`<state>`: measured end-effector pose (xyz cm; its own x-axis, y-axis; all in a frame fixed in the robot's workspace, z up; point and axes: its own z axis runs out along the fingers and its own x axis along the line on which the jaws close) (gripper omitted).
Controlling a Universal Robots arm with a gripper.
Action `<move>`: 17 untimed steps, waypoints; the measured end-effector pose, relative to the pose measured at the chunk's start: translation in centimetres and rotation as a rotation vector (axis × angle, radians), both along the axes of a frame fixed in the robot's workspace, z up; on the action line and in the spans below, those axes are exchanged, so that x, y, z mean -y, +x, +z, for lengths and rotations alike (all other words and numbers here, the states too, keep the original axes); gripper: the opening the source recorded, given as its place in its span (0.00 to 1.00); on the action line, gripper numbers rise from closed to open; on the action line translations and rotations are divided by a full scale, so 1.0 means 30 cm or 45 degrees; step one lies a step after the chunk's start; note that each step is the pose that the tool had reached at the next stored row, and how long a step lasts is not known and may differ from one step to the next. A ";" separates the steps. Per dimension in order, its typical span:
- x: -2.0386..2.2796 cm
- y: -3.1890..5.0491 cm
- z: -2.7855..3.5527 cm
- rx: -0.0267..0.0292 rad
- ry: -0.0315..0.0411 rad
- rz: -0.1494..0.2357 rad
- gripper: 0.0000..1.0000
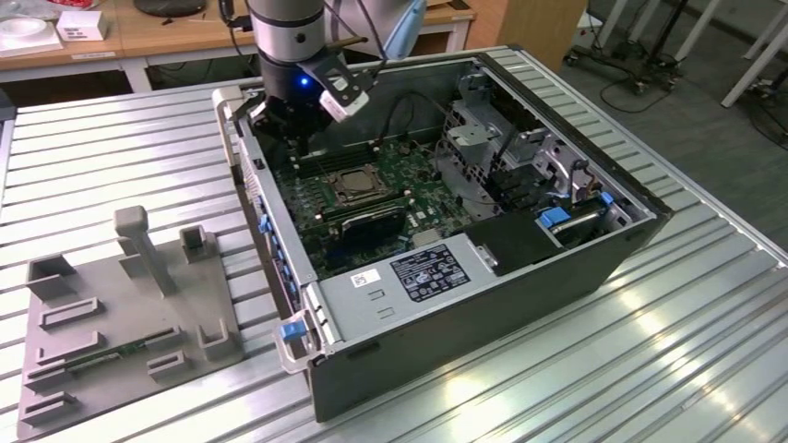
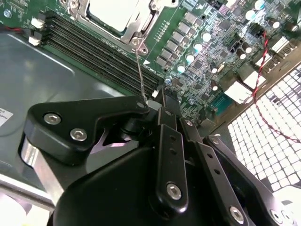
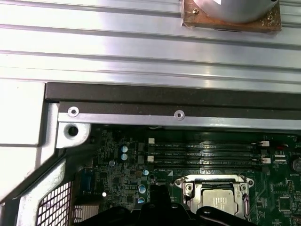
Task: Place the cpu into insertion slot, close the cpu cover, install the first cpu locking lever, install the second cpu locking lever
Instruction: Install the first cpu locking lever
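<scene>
A big metal table with long ridges holds an open computer case. A grey plastic stand sits on the table at the exterior view's left, well apart from the work. Inside the case lies the green circuit board.

The robot arm reaches down into the far corner of the case. Its gripper hangs low over the board, just beside the long black memory slots.

The insertion slot is in the middle of the board. From the gripper it lies nearer to the exterior camera and toward the exterior view's right, on the other side of the memory slots. The cpu cover looks flat and shut over it. The cpu is already inside, and its grey top shows through the window of the cover.

A thin wire locking lever starts at a corner of the slot. It runs straight across the memory slots to the tips of the gripper. The jaws look pressed together. The end of the lever meets them, but I cannot tell if it is pinched or just leaning there.
</scene>
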<state>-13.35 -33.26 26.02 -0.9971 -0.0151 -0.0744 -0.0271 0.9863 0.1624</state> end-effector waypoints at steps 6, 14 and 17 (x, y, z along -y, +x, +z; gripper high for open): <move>0.000 -0.006 -0.007 0.0022 0.0002 0.000 0.11; -0.001 -0.005 -0.025 0.0024 0.0004 0.000 0.11; -0.004 -0.002 -0.026 0.0023 0.0009 0.000 0.11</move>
<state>-13.41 -33.14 25.22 -0.9970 -0.0151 -0.0763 -0.0274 0.9862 0.1631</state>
